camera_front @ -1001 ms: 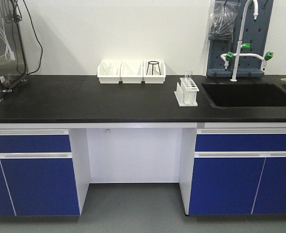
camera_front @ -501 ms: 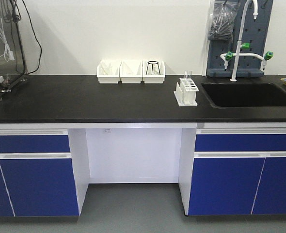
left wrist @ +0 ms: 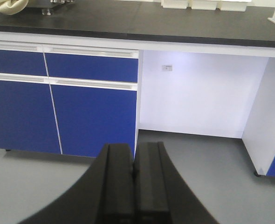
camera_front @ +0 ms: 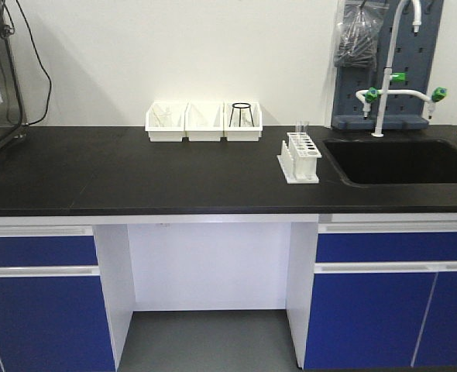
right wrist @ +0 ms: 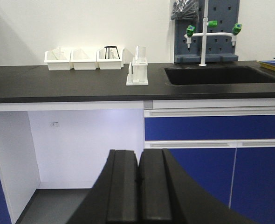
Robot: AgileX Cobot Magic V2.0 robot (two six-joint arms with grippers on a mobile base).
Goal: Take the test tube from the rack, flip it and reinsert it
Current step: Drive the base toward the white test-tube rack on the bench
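Facing the worktop (camera_front: 135, 174), we carry our left claw (left wrist: 134, 175) and right claw (right wrist: 138, 179) pressed together and empty, probably tucked for the approach. The test tube (camera_front: 301, 129) stands upright in the rack (camera_front: 300, 159), beside the sink (camera_front: 399, 159).

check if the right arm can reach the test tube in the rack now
Probably not yet. The right gripper is shut and well back from the counter. Nothing stands in front of the test tube in the rack, so the approach looks free.

Front view high, both wrist views low, all facing the same black counter (camera_front: 135, 167).
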